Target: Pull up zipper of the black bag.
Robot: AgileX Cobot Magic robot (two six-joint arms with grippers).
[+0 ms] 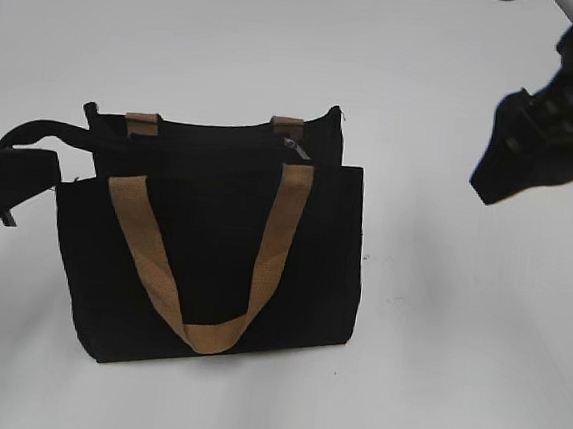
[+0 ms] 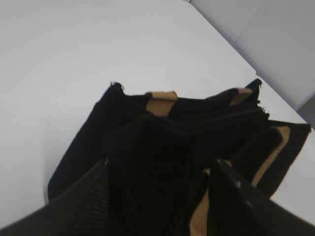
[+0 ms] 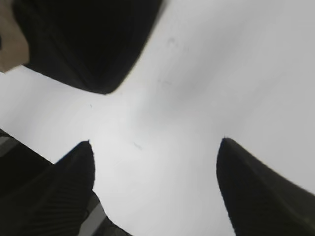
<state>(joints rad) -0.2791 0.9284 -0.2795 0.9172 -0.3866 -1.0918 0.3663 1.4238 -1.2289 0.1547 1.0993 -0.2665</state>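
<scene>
On the white surface (image 1: 434, 368), a little left of centre in the exterior view, the bag (image 1: 210, 288) lies with its long axis running roughly 9 to 3 o'clock and its top edge toward 12. Its front tan strap (image 1: 206, 333) hangs in a U that opens toward 12 o'clock, and two short tan stubs show at the top edge. The zipper (image 1: 296, 149) is a small silver tab near the right stub, toward the bag's 1 o'clock corner; its track runs along the top edge, parallel to the long axis.

My left gripper (image 1: 24, 177) sits at the bag's 9 o'clock end, near the upper left corner. In the left wrist view its fingers (image 2: 83, 201) stand on either side of a fold of black fabric, but they are part open and do not hold the bag.

My right gripper (image 1: 521, 170) hovers at 2 o'clock, well apart from the bag and above the surface. In the right wrist view its fingers (image 3: 64, 187) are spread wide with only bare surface between them; the bag's dark corner shows at 11 o'clock.
</scene>
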